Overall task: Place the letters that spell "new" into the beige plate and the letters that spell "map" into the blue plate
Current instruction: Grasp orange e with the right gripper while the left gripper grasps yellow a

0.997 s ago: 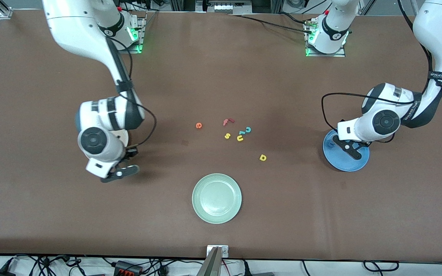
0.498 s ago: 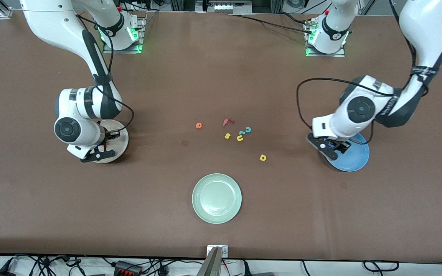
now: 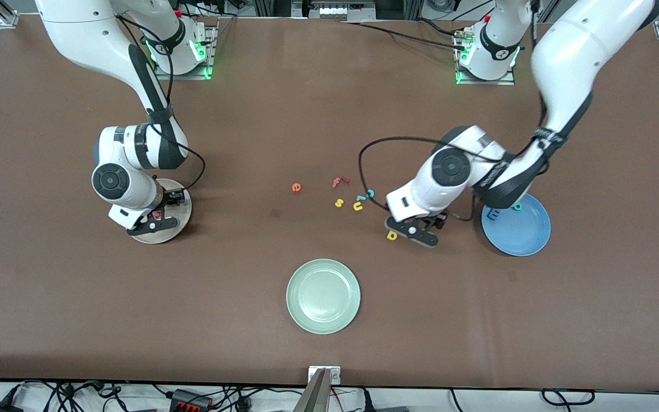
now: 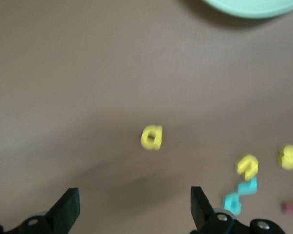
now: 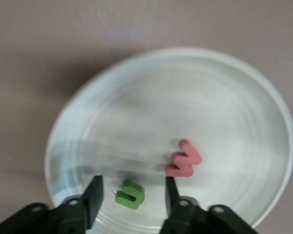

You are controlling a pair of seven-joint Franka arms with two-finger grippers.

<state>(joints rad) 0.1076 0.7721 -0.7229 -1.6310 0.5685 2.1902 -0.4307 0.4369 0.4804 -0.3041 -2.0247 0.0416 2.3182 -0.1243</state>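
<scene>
The beige plate (image 3: 182, 220) holds a green n (image 5: 130, 194) and a pinkish-red w (image 5: 183, 162). My right gripper (image 5: 132, 195) hangs low over that plate (image 5: 224, 97), open, with the n lying loose between its fingers. The orange e (image 3: 296, 187) lies on the table mid-way between the plates. The blue plate (image 3: 521, 234) carries a blue m (image 3: 493, 214) and a teal p (image 3: 516, 207). My left gripper (image 3: 413, 233) is open over the table beside the yellow a (image 3: 391, 235), which sits just ahead of its fingers (image 4: 68, 209) in the left wrist view (image 4: 151, 137).
A red f (image 3: 338, 182), yellow s (image 3: 338, 202), yellow u (image 3: 358, 206) and teal hooked letters (image 3: 365, 195) cluster beside the e, toward the left arm's end. A pale green plate (image 3: 322, 296) sits nearer the front camera.
The left arm swung from over the blue plate to the yellow a, its gripper now open. The right gripper moved over the beige plate and opened, leaving the green n on it.
</scene>
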